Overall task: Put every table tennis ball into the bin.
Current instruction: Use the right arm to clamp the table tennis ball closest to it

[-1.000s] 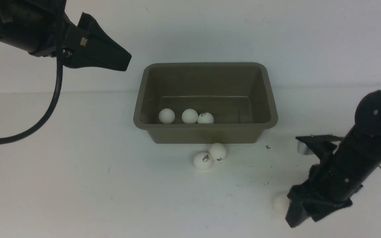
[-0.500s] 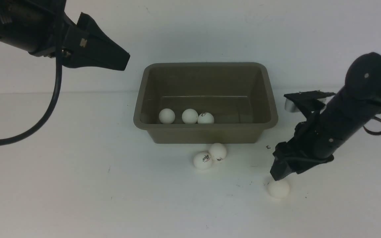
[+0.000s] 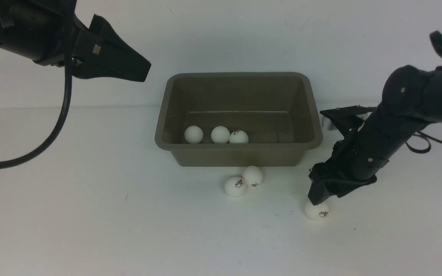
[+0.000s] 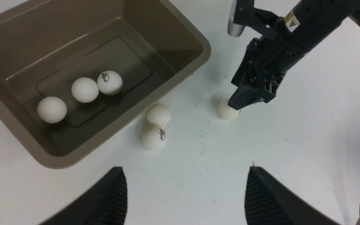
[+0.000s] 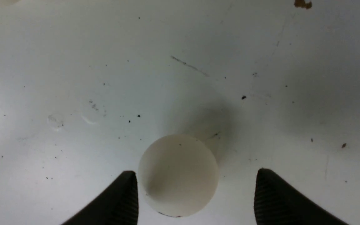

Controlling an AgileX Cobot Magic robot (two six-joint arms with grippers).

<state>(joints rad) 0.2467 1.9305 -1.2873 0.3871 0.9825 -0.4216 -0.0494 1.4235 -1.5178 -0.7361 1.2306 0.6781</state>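
The taupe bin [image 3: 238,153] stands mid-table with three white table tennis balls inside [image 3: 193,134] [image 3: 220,134] [image 3: 238,137]; it also shows in the left wrist view [image 4: 180,34]. Two balls [image 3: 235,186] [image 3: 252,175] touch each other just in front of the bin. A third loose ball [image 3: 316,210] lies to the right, under my right gripper [image 3: 317,198], which is open. In the right wrist view that ball [image 5: 178,175] sits between the open fingers, close to one of them. My left gripper [image 4: 184,181] is open and empty, held high at the left.
The white table [image 3: 90,214] has small dark specks. A cable [image 3: 52,130] hangs from the left arm. A white wall [image 3: 244,34] rises behind the bin.
My right arm has swung from the front right corner up and leftward. The loose ball has rolled a little left, and the open gripper now stands over it. The left arm has not moved.
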